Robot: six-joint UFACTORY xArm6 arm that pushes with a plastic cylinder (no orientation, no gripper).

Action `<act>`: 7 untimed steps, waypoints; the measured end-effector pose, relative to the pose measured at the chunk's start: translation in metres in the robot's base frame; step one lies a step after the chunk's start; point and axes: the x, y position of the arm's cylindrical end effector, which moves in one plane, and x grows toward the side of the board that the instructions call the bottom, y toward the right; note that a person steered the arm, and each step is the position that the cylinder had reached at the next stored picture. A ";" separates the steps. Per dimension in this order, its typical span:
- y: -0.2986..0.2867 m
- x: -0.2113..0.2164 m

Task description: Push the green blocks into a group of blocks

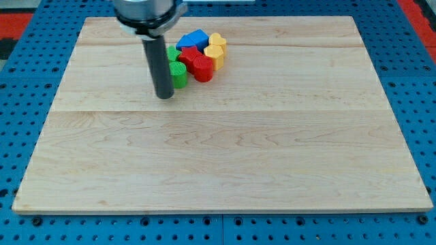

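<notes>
My tip [165, 96] rests on the wooden board [218, 156] near the view's top, left of centre. Just right of it is a tight cluster of blocks. A green block [179, 75] touches or nearly touches the rod on its right. A second green block [172, 54] peeks out behind the rod, partly hidden. Red blocks [199, 66] sit right of the green ones. A blue block [193, 39] lies at the cluster's top. Yellow blocks [216, 50] are at its right, one shaped like a heart.
The board lies on a blue pegboard surface [27, 82]. A red area [20, 17] shows at the view's top left corner. The arm's dark body [146, 13] hangs over the board's top edge.
</notes>
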 end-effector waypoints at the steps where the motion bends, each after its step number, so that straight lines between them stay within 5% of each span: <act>1: 0.018 -0.008; 3: 0.035 -0.008; 5: -0.027 -0.005; 7: 0.021 -0.026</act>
